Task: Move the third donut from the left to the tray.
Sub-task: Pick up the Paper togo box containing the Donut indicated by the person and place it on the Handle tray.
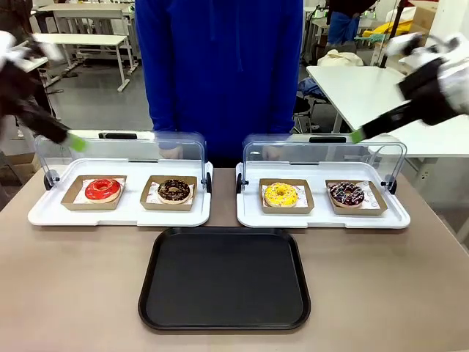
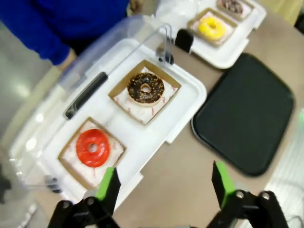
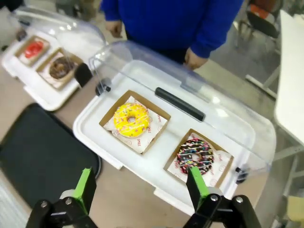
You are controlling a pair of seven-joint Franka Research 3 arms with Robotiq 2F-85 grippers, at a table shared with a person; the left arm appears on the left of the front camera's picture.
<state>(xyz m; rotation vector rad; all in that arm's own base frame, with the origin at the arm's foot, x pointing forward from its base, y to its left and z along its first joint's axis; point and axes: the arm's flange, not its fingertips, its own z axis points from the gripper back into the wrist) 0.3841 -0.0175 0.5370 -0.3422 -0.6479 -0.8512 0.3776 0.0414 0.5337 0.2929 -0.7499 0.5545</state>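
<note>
While both arms hang above the table, the left gripper (image 2: 164, 167) stands wide open and empty. The yellow donut (image 1: 281, 193) sits in its cardboard holder on the right white tray (image 1: 249, 217), behind the black tray (image 1: 223, 282). The right gripper (image 3: 140, 171) gapes wide, holding nothing.

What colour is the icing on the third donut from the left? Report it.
Bright yellow with small sprinkles; the donut shows best in the right wrist view.

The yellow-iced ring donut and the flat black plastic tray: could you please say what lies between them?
Front view: between the yellow donut and the black tray lie the brown cardboard holder's edge, the white tray's rim, then a thin strip of table.
</note>
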